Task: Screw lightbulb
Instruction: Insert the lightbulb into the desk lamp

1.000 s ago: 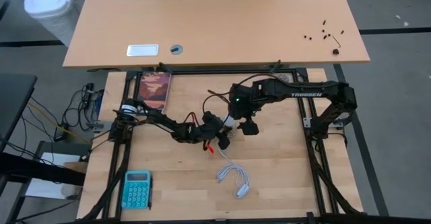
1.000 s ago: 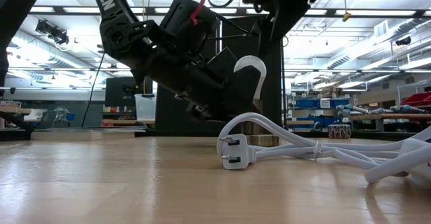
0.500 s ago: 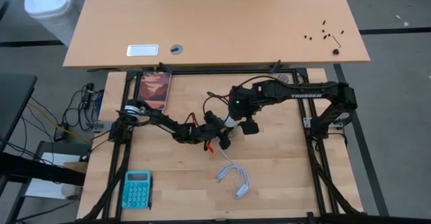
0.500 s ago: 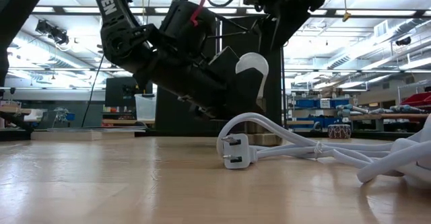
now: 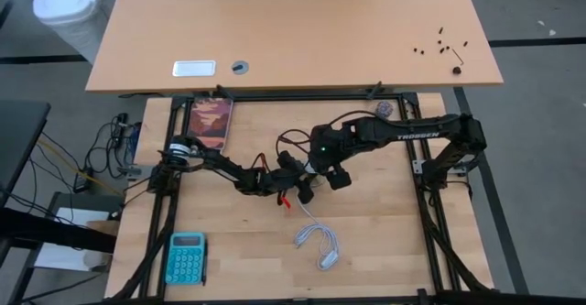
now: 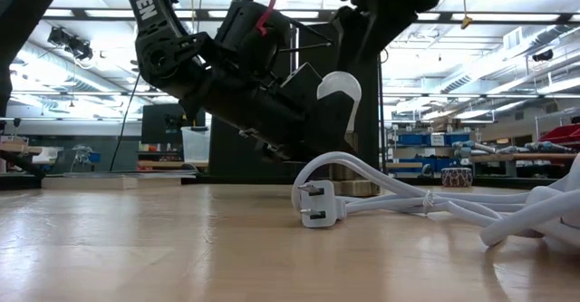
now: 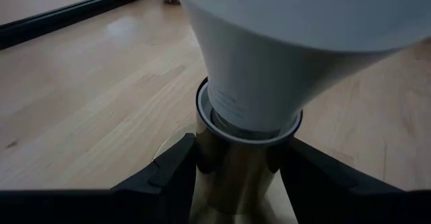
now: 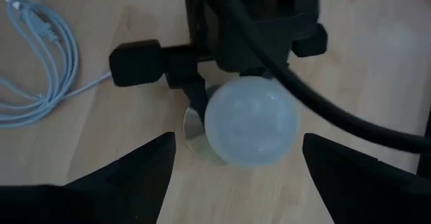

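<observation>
The white lightbulb [image 7: 283, 56] stands with its neck in the brass socket [image 7: 236, 177], and its screw base is hidden inside. My left gripper [image 7: 236, 183] reaches low across the table's middle and is shut on that socket. In the low view the lightbulb [image 6: 340, 89] shows just beyond the dark left hand. My right gripper [image 8: 250, 177] hangs above the lightbulb [image 8: 250, 128], pointing steeply down. It is open, with its fingers wide on either side of the bulb's dome and well clear of it. My left gripper pinches the socket's brass barrel [image 7: 232, 163] between its two fingers [image 7: 168, 173], just below the white collar that rings the bulb's neck. The fingers come nearly level from the table's left side. Whether the socket's foot rests on the table is hidden.
The socket's white cord [image 5: 319, 245] lies coiled toward the near edge, with its plug [image 6: 317, 202] flat on the wood. A teal calculator [image 5: 186, 257] sits at the near left corner, and a picture card [image 5: 211, 124] at the far left.
My right gripper has turned a little about its wrist above the lightbulb. In the low view more of the bulb's dome shows than a second ago. A loop of the white cord at the right has shifted on the table.
</observation>
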You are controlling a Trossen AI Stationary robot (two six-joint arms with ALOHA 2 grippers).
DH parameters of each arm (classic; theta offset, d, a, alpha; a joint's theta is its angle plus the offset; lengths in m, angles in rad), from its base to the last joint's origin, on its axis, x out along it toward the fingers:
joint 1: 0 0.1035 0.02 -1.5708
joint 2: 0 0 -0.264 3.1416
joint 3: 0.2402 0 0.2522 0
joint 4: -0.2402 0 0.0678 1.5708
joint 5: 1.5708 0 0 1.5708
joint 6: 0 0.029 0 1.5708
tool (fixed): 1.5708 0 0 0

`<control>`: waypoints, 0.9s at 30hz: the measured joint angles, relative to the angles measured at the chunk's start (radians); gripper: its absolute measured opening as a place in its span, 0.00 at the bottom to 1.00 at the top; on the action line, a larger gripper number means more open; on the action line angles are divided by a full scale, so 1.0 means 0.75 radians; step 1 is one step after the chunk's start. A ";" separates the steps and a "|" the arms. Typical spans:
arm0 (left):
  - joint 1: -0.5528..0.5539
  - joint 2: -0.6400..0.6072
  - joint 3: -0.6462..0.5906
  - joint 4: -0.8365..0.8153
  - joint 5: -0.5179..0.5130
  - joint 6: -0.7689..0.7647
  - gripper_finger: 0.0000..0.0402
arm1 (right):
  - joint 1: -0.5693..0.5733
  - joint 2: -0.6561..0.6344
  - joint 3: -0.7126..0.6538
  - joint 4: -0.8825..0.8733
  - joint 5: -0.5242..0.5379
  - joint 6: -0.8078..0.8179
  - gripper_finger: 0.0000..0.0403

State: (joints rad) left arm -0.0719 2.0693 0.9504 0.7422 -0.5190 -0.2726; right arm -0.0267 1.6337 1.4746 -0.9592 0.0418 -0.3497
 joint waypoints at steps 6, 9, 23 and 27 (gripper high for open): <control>0.000 0.000 0.000 0.006 0.000 -0.002 0.49 | -0.015 0.059 0.009 0.010 -0.006 0.011 0.85; -0.003 0.000 0.000 0.009 -0.001 -0.014 0.49 | -0.030 0.101 0.018 0.030 -0.012 0.009 0.85; -0.003 -0.001 0.000 -0.009 0.024 -0.075 0.49 | -0.048 0.164 0.023 0.042 -0.025 0.003 0.84; -0.003 -0.002 0.001 -0.016 0.023 -0.106 0.49 | -0.067 0.093 0.039 0.001 -0.045 0.021 0.84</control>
State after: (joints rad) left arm -0.0738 2.0678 0.9508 0.7304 -0.5014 -0.3523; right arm -0.0769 1.7035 1.5035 -0.9586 0.0078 -0.3340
